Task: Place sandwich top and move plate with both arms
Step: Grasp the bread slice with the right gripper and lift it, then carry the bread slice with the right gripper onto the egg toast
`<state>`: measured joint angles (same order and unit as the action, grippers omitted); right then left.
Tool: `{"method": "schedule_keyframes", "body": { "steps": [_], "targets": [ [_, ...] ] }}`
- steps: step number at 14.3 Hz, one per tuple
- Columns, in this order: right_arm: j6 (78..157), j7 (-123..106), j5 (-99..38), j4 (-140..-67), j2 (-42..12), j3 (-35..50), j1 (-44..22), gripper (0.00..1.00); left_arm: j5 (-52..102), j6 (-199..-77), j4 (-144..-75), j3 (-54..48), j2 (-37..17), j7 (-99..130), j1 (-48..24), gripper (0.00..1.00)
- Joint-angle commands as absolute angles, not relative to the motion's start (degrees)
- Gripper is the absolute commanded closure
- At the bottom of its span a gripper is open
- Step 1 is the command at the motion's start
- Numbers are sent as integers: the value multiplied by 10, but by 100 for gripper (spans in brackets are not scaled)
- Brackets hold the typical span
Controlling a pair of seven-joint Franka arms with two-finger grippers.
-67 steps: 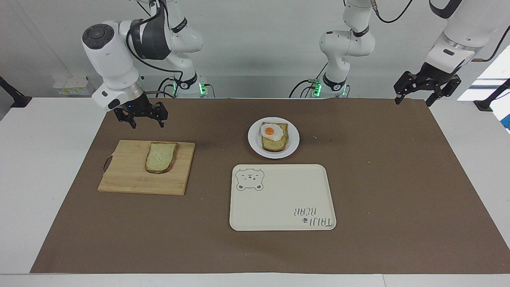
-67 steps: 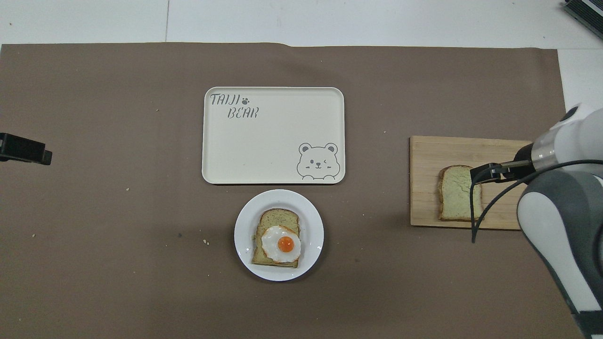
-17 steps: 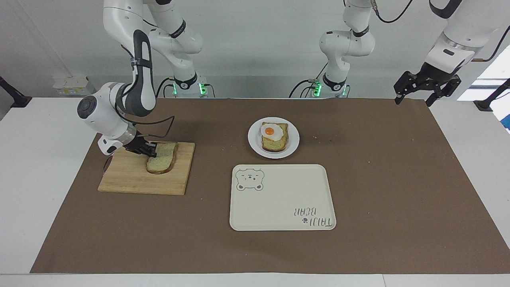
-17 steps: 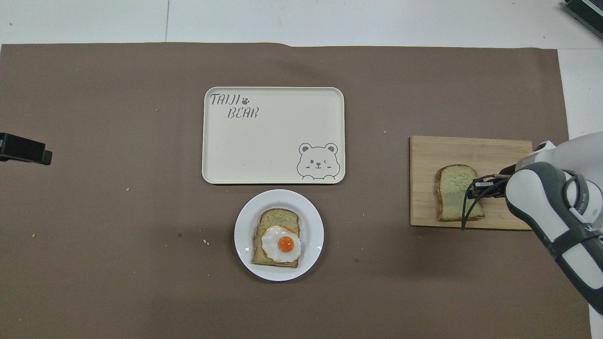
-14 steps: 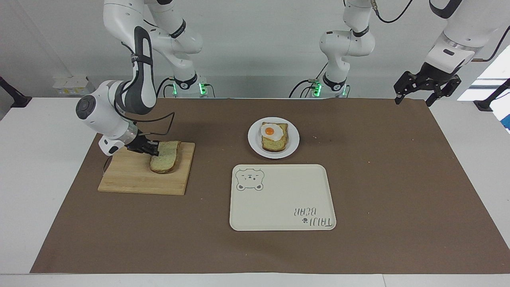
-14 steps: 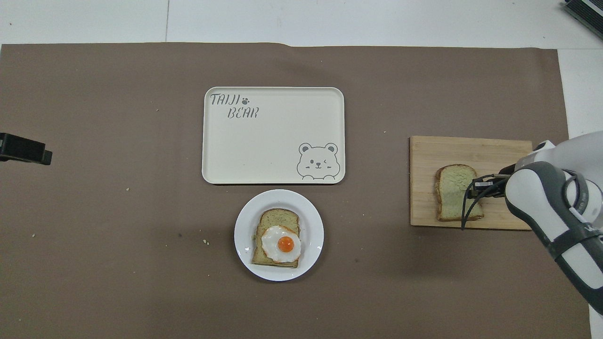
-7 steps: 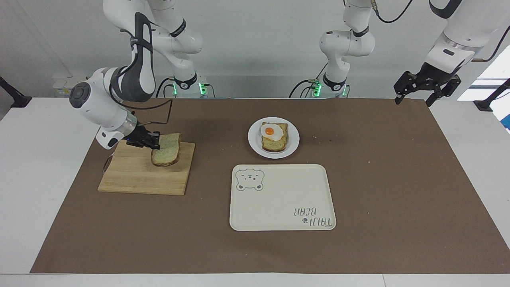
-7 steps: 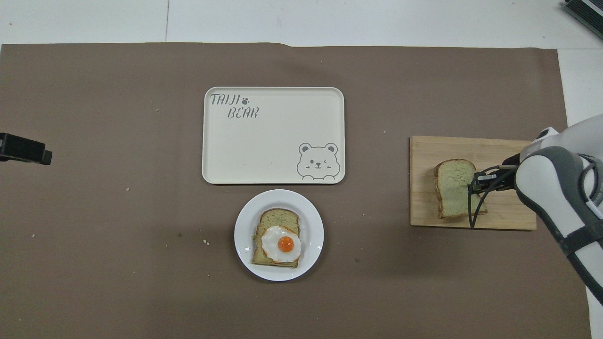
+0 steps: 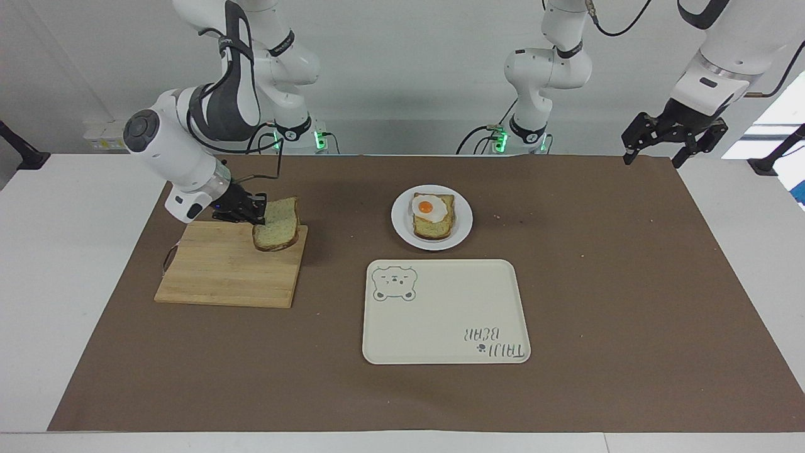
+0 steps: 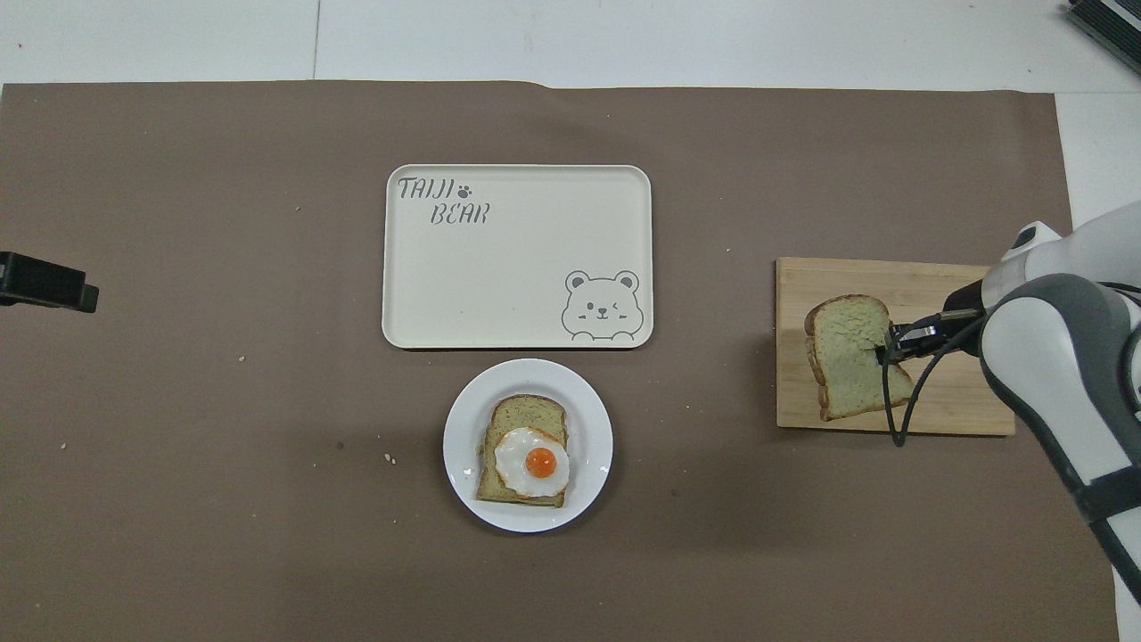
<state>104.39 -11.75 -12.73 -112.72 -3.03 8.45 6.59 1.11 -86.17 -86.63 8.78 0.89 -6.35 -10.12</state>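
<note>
My right gripper [image 9: 259, 214] is shut on one edge of the sandwich top [image 9: 277, 231], a pale speckled slice with a brown crust. It holds the slice tilted in the air over the corner of the wooden cutting board [image 9: 214, 270] that lies toward the plate. The overhead view shows the same grip [image 10: 891, 348] on the slice [image 10: 851, 357]. The small white plate [image 9: 402, 234] sits mid-table, nearer to the robots than the tray, and bears a yellower slice with a fried egg [image 9: 427, 207]. My left gripper [image 9: 673, 151] waits open, raised over the left arm's end of the table.
A cream rectangular tray with a bear drawing [image 9: 440, 314] lies just farther from the robots than the plate [image 10: 463, 419]. The cutting board [image 10: 945, 285] sits at the right arm's end. A brown mat [image 9: 597, 283] covers the table, with a few crumbs.
My right gripper came down to the board, closed on the slice's edge, lifted it off the board and is carrying it toward the plate. The left arm has not moved.
</note>
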Motion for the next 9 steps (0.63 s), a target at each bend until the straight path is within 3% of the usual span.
{"method": "schedule_keyframes", "body": {
  "steps": [1,9],
  "targets": [
    [1032,-59,-142,-1128,-15,133,69,100,5,-854,-864,89,12,-69,-101,0],
    [1078,126,-142,-1128,-11,292,69,100,5,-854,-864,89,12,-69,-101,0]
  ]
}}
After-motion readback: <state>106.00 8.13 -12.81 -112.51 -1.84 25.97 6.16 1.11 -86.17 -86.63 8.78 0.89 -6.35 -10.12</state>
